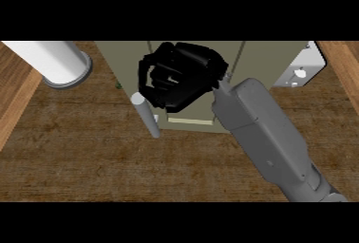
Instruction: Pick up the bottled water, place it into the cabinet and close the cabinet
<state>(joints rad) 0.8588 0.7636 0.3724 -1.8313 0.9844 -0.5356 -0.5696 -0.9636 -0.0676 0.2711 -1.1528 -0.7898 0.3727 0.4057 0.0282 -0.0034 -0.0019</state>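
You cannot pick out the bottle with any certainty in the head view. The right hand [179, 78] hangs as a black mass in front of the cabinet [270, 57], its back turned toward you. You cannot tell whether it holds anything.

Its grey forearm [263, 137] runs up from the lower right corner and covers the right part of the cabinet's lower front.

Just left of the hand and a little below it, 1 pale grey rod [147, 116] stands upright along the left side of the cabinet's front. You cannot tell what the rod is. Beside its foot, under the hand, a pale yellowish strip [189, 121] crosses the cabinet's lower end.

The cabinet is olive-grey, with 2 thin vertical lines dividing its upper part. At its right, a separate light grey object [312, 54] stands, with small white fittings [300, 73] on the face toward you.

A tiny green speck [118, 86] sits at the cabinet's left edge, too small to identify.

Well to the left, a thick white cylinder [49, 59] with a grey rim slants in from the upper left corner.

The dark wood counter [105, 166] fills the lower half of the view.
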